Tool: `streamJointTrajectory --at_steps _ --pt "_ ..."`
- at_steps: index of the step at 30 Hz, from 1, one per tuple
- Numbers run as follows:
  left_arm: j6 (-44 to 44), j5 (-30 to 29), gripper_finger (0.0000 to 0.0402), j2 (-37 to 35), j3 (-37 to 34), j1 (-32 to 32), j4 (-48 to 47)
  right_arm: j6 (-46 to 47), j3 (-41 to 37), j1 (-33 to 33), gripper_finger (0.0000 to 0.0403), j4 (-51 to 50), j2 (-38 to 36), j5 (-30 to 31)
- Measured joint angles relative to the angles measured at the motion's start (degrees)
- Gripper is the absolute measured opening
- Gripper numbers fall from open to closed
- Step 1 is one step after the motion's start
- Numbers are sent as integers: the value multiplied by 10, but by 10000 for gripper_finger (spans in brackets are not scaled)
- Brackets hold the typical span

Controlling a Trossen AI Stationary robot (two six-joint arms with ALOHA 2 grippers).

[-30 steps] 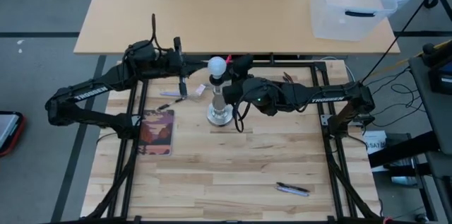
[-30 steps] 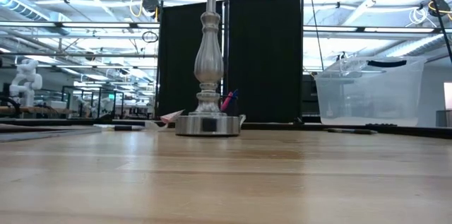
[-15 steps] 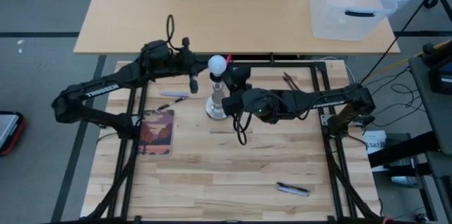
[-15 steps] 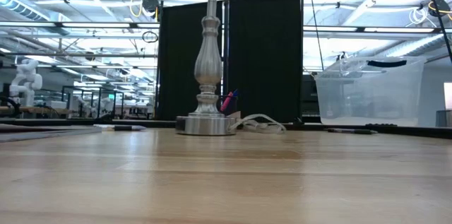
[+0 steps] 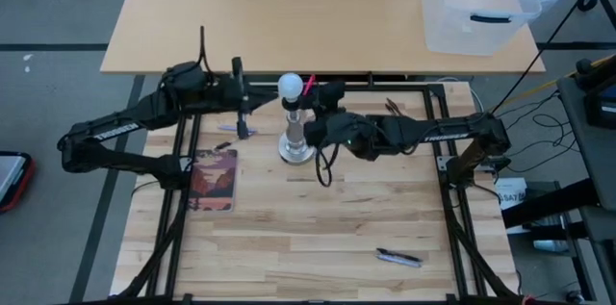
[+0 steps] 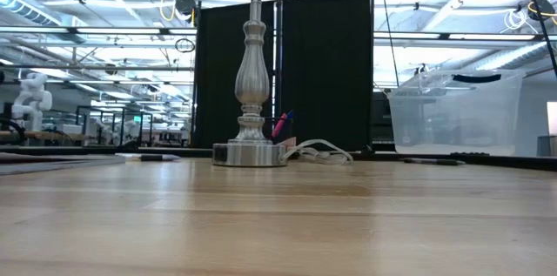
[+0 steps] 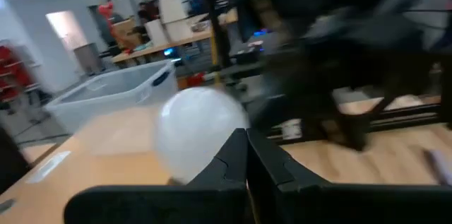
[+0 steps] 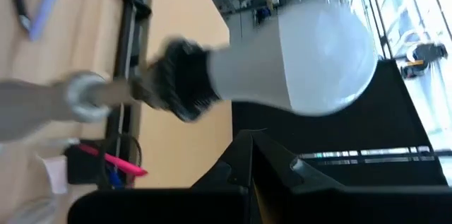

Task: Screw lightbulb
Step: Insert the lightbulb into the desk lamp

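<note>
Both my grippers are clenched on nothing. My right gripper (image 5: 322, 95) sits just beside the lightbulb (image 5: 290, 84), fingers pressed together, not around the globe. My left gripper (image 5: 242, 101) hangs on the other side, a little further off, likewise pinched closed and empty.

The lightbulb stands upright in the dark socket (image 8: 180, 80) on top of the silvery stand (image 6: 251, 76), whose disc foot (image 6: 250, 154) rests flat on the wooden table (image 5: 318, 238).

Judgement: the bulb looks seated, no threads showing. Whether it is fully tightened I cannot tell. Remaining: perhaps more turning of the bulb, a final check and withdrawing both arms.
</note>
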Motion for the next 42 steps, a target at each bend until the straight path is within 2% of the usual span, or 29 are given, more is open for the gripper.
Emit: streamJointTrajectory --at_steps 4,9,14,19,29,37,42 --pt "3 5 0 6 0 -23 -1 -19 0 -33 0 3 0 -5" --pt "6 6 0 11 0 -30 -2 -46 0 -68 0 31 0 -54" --pt "4 -5 0 18 0 -29 -9 -90 0 -88 0 88 0 -80" --pt "3 -17 0 30 0 -27 -8 -105 0 -95 0 99 0 -105" --pt "1 -24 0 27 0 2 -12 -102 0 -71 0 94 0 -99" --pt "1 -22 0 27 0 16 -18 -100 0 -51 0 82 -1 -67" --pt "1 -29 0 28 0 21 -18 -69 0 -42 0 53 -1 -74"
